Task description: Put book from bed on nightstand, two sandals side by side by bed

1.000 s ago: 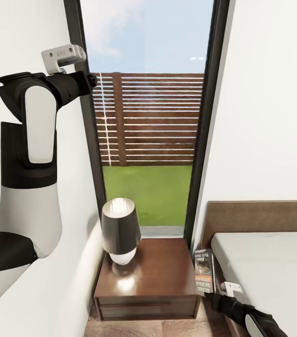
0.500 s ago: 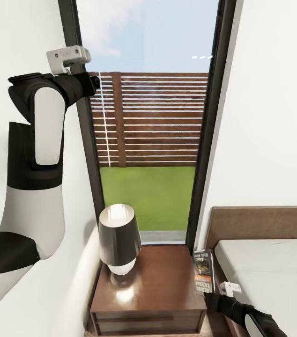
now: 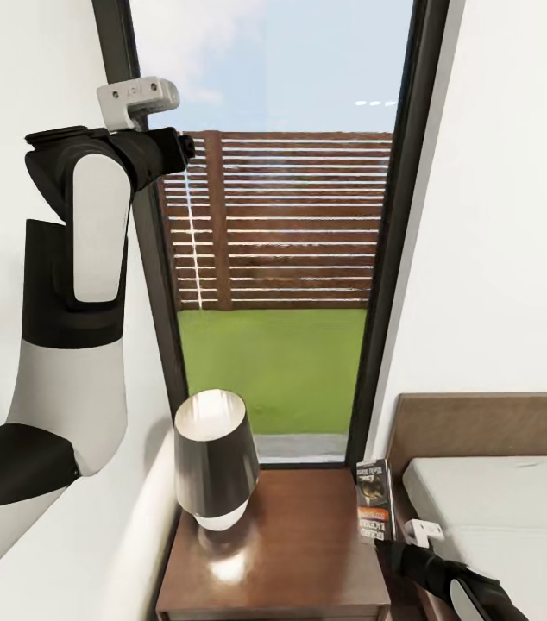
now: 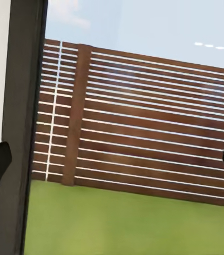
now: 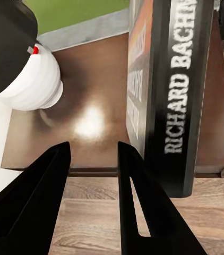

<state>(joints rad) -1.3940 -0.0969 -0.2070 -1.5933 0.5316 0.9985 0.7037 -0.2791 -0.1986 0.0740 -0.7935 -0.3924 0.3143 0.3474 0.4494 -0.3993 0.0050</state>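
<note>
While the book [image 3: 374,500] was in the air at the nightstand's [image 3: 299,552] bed-side rim, spine upright, the right gripper [image 5: 93,202] sat just beside it, fingers [image 5: 136,207] parted and holding it. Open nightstand top lay toward the lamp [image 3: 213,470]. Raised high by the window [image 3: 273,216], the left gripper [image 4: 112,164] was spread, empty.

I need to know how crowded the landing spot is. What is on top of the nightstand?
On the nightstand stands a lamp at its window-side corner. The book is upright along its bed-side edge; the right gripper holds it in the air there.
</note>
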